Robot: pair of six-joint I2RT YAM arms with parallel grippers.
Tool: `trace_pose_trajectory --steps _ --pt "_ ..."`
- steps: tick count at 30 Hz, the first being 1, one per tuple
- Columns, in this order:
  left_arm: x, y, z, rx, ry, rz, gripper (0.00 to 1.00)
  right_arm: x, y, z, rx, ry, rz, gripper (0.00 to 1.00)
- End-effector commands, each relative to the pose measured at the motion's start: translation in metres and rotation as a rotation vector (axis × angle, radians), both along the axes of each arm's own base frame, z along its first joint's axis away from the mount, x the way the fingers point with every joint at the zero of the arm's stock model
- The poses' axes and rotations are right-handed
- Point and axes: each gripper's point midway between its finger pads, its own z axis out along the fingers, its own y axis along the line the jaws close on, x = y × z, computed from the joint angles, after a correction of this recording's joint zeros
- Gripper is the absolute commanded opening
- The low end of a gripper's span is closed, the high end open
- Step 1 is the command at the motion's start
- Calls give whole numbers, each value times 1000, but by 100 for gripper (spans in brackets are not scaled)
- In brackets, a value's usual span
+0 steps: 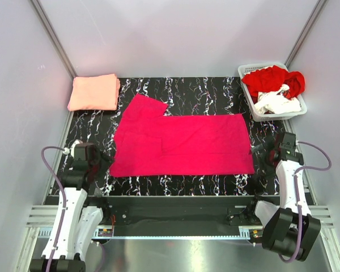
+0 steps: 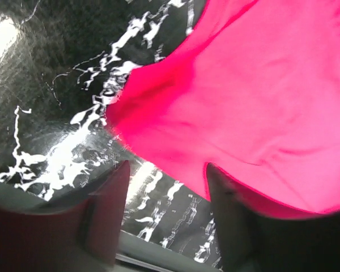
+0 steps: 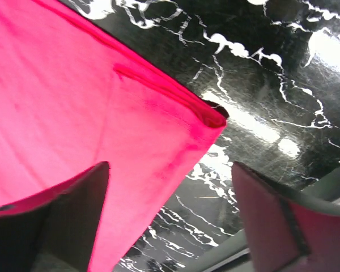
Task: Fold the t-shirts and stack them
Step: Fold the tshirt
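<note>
The magenta-pink t-shirt (image 1: 181, 143) lies spread flat on the black marbled table, partly folded, a sleeve sticking up at its far left. It also shows in the left wrist view (image 2: 255, 96) and the right wrist view (image 3: 73, 107). The pale salmon-pink t-shirt (image 1: 94, 92) lies folded at the far left corner. Red (image 1: 271, 80) and white (image 1: 277, 102) t-shirts lie in the basket. My left gripper (image 1: 105, 160) is open and empty by the magenta shirt's near left corner (image 2: 165, 187). My right gripper (image 1: 259, 152) is open and empty at its near right corner (image 3: 170, 192).
The white slatted basket (image 1: 299, 109) stands at the far right corner. Grey walls close in the table on three sides. A metal rail (image 1: 175, 212) runs along the near edge between the arm bases.
</note>
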Motion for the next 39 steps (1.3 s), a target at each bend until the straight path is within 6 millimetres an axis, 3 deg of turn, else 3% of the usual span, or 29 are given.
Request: trace_pose_trajectory --steps 1,3,4,7,8,9,10,11,12,13,14,15,16,17,18,19,20,21,22,23,24,25,26,27,29,30,34,35,39 --pt "10 -2 39 6 -87 -31 68 16 -10 26 -37 -81 -38 100" --pt "25 3 49 48 -108 -48 73 32 -5 34 -7 -126 2 100" --pt "35 7 64 69 -142 -39 73 42 -6 46 -7 -164 19 100" --pt "80 -1 98 87 -257 -134 78 69 2 73 -7 -272 125 100" --pt "107 -6 103 104 -295 -197 78 79 7 83 -13 -321 159 100" --pt "125 -16 123 89 -350 -257 78 84 12 90 -24 -350 191 100" --pt "140 -19 130 93 -367 -289 78 89 22 98 -41 -379 239 100" --pt "165 -20 115 109 -326 -332 78 95 44 105 -70 -412 317 100" --pt "186 -25 137 111 -378 -371 77 96 60 107 -86 -424 369 100" --pt "201 -26 138 124 -376 -393 75 96 71 105 -98 -426 396 100" --pt "226 -27 115 144 -327 -442 75 100 90 111 -101 -478 437 100" --pt "249 -30 137 158 -382 -474 74 94 127 112 -69 -517 543 100" --pt "265 -29 135 171 -377 -491 73 85 141 92 -47 -508 587 100" --pt "287 -30 104 180 -312 -537 72 89 165 105 -4 -623 639 100" --pt "311 -34 127 187 -372 -564 72 79 189 100 30 -656 716 100" --pt "325 -34 122 191 -368 -578 72 66 199 76 39 -643 768 100" --pt "341 -37 86 164 -297 -603 71 66 209 81 47 -711 801 100" --pt "360 -44 107 149 -362 -635 71 55 218 67 56 -710 849 100" --pt "371 -48 100 136 -359 -648 71 52 221 62 57 -716 867 100" --pt "383 -52 71 104 -317 -668 71 51 223 64 71 -747 873 100" --pt "397 -54 82 101 -361 -679 71 49 224 64 75 -755 886 100" --pt "405 -57 77 86 -364 -688 72 47 225 66 74 -768 897 100" --pt "413 -59 48 63 -321 -689 72 47 226 69 77 -790 901 100" --pt "424 -60 57 66 -354 -690 73 47 225 65 78 -782 895 100" --pt "436 -63 29 25 -330 -686 73 49 228 60 86 -769 903 100" --pt "444 -64 34 30 -355 -687 75 50 230 58 90 -764 909 100" --pt "461 -59 0 26 -329 -632 71 55 236 51 108 -720 923 100" --pt "466 -45 -4 23 -326 -591 71 55 237 49 112 -712 924 100" --pt "474 -39 -22 11 -307 -546 71 55 236 49 111 -725 922 100"
